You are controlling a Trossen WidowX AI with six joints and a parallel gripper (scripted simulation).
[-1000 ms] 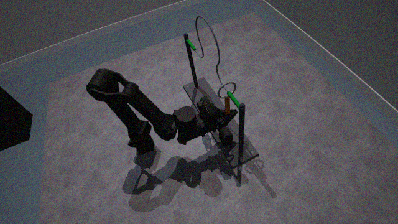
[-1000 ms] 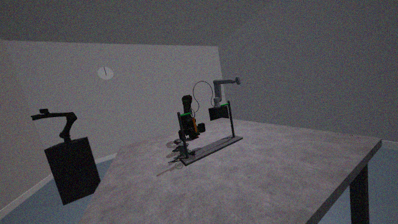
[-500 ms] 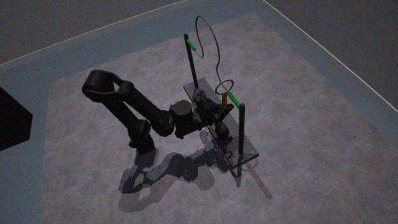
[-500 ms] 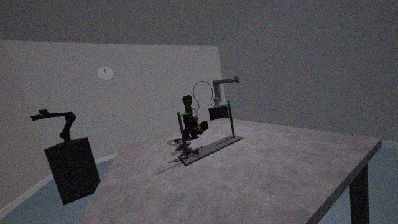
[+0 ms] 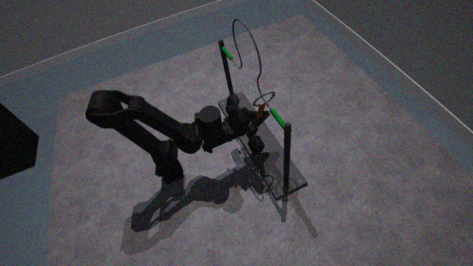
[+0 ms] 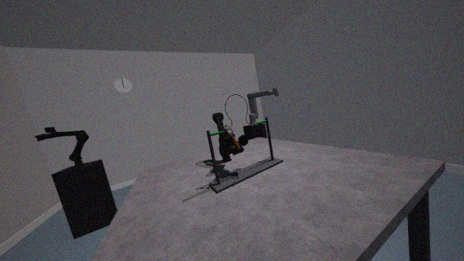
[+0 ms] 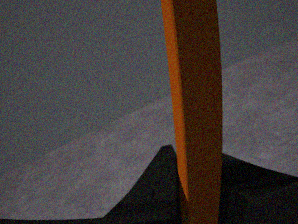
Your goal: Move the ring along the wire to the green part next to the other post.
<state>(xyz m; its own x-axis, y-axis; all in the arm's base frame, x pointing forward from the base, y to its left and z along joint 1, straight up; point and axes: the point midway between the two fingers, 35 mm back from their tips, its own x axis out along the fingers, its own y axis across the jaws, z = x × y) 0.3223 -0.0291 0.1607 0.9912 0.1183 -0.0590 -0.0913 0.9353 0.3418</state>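
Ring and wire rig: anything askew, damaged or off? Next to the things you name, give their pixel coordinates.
Nothing looks damaged. Both posts (image 5: 287,159) (image 6: 270,141) stand on the base plate (image 5: 295,177) (image 6: 250,174), and the gripper (image 5: 263,117) is shut on the orange handle (image 5: 261,110) (image 6: 235,141) (image 7: 200,100). Ring-to-wire contact: can't tell.

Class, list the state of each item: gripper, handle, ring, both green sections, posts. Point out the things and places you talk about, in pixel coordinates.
gripper (image 5: 263,115) (image 6: 237,148): shut on the orange handle
orange handle (image 5: 261,110) (image 6: 235,141) (image 7: 201,110): gripped, tilted
ring (image 5: 273,97): around the thin grey wire, off both green sections
near green section (image 5: 278,117) (image 6: 217,133): bare, beside its post
far green section (image 5: 227,52) (image 6: 262,122): bare
posts (image 5: 287,159) (image 5: 226,68) (image 6: 212,148) (image 6: 269,139): standing
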